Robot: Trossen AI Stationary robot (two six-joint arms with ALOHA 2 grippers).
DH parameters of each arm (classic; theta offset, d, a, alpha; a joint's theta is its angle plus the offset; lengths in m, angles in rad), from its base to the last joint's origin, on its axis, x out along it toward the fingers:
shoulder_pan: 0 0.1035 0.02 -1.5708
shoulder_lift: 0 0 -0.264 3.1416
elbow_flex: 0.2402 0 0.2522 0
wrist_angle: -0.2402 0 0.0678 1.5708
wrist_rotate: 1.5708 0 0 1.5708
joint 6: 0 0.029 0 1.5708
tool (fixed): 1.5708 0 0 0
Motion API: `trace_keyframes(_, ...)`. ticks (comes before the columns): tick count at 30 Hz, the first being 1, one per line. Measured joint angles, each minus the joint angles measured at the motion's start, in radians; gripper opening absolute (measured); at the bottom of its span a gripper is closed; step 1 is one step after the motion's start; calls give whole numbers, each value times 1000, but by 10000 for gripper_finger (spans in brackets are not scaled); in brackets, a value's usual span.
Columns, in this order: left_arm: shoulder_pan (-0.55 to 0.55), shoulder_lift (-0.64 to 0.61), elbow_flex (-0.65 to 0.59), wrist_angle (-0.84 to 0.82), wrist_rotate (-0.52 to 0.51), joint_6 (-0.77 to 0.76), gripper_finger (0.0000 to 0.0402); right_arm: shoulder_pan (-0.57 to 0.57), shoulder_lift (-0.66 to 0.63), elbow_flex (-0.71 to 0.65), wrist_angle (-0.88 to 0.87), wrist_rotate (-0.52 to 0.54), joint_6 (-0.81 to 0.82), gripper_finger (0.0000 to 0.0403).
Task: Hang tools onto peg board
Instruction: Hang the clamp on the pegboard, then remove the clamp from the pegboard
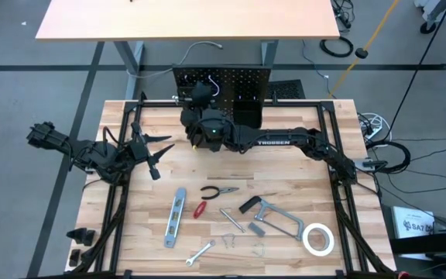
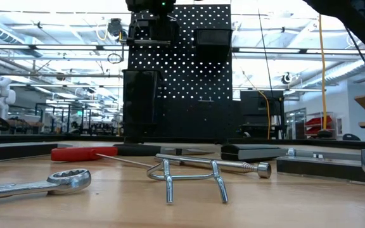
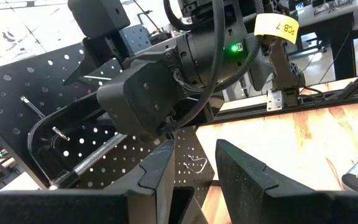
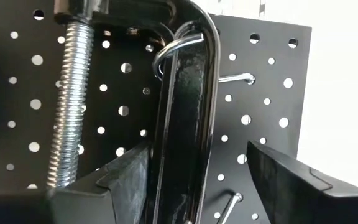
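We see the glossy black C-clamp [image 4: 182, 118], silver threaded screw alongside, hooked over a curved wire hook [image 4: 166, 53] on the perforated peg board [image 4: 263, 93]. The right gripper [image 4: 197, 174] straddles its frame with fingers spread apart, one finger against it, no squeeze. The left gripper [image 3: 194, 177] hovers half-open and empty near the board.

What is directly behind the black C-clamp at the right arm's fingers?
The peg board and the silver hook carrying the C-clamp. The clamp's frame covers part of the hook.
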Motion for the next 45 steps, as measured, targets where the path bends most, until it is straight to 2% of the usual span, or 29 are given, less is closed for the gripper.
trace_keyframes(12, 0, 0, 0, 0, 0, 1, 121, 20, 0, 0, 2, 6, -23, 254)
trace_keyframes(28, 0, 0, 0, 0, 0, 0, 121, 37, 0, 0, -136, 9, 100, 254)
trace_keyframes(40, 0, 0, 0, -1, 0, -1, 121, 37, 0, 0, -128, 16, 98, 254)
trace_keyframes(45, 0, 0, 0, -1, 0, -1, 121, 37, 0, 0, -128, 15, 95, 235)
